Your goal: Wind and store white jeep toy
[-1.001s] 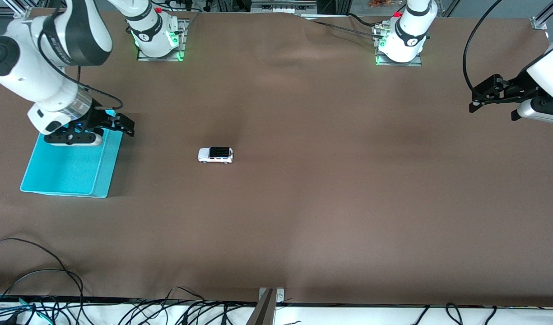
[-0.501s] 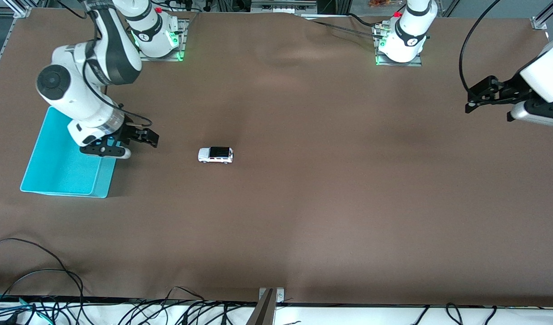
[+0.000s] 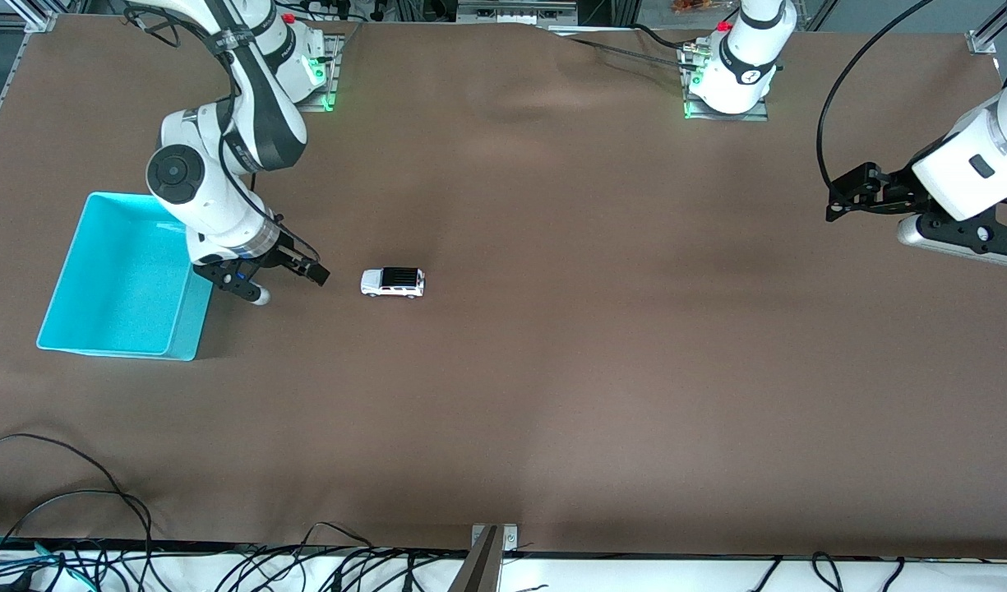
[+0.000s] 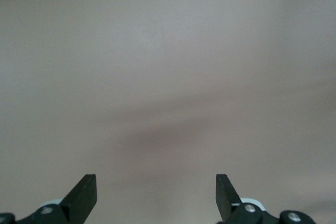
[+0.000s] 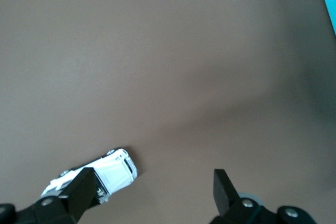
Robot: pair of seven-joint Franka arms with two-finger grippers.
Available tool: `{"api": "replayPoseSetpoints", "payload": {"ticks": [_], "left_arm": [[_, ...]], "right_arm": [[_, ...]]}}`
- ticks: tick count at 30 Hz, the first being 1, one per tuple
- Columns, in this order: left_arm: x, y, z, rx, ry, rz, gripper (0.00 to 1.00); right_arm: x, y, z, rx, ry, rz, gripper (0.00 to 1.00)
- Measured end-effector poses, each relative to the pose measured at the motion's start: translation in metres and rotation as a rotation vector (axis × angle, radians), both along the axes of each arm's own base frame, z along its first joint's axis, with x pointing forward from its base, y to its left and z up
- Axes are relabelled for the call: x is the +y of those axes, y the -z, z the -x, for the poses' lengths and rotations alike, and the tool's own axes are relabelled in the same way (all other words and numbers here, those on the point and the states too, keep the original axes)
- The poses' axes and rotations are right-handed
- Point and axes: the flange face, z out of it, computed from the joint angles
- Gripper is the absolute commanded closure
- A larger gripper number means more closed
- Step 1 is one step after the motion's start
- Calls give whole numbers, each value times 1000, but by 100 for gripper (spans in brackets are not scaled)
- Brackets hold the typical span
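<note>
Brown table [image 3: 552, 370] is holding the jeep [image 3: 393, 282] untouched near the bin [image 3: 59, 329]; right gripper [image 3: 293, 275], spread, is hovering between them; left gripper [image 3: 848, 193], spread, is waiting; winding and storing remain.

No readable text, label, brand, number or sign shows anywhere here, not on the arms, not on the toy, not on the bin or desk.

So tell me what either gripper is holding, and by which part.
Nothing. Right gripper and left gripper are both open and empty; white jeep toy sits on the table.
</note>
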Motion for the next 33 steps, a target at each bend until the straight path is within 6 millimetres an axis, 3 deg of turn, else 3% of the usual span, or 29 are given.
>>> {"api": "replayPoseSetpoints", "payload": {"ticks": [6, 16, 23, 33], "left_arm": [[2, 7, -3, 13, -7, -1, 0], [13, 20, -10, 34, -37, -2, 0], [26, 17, -11, 27, -61, -3, 0], [27, 0, -12, -11, -64, 0, 0]], "right_arm": [[12, 17, 6, 25, 168, 7, 0], [46, 64, 34, 15, 478, 0, 0], [56, 67, 36, 9, 646, -11, 0], [82, 75, 45, 4, 828, -31, 0]]}}
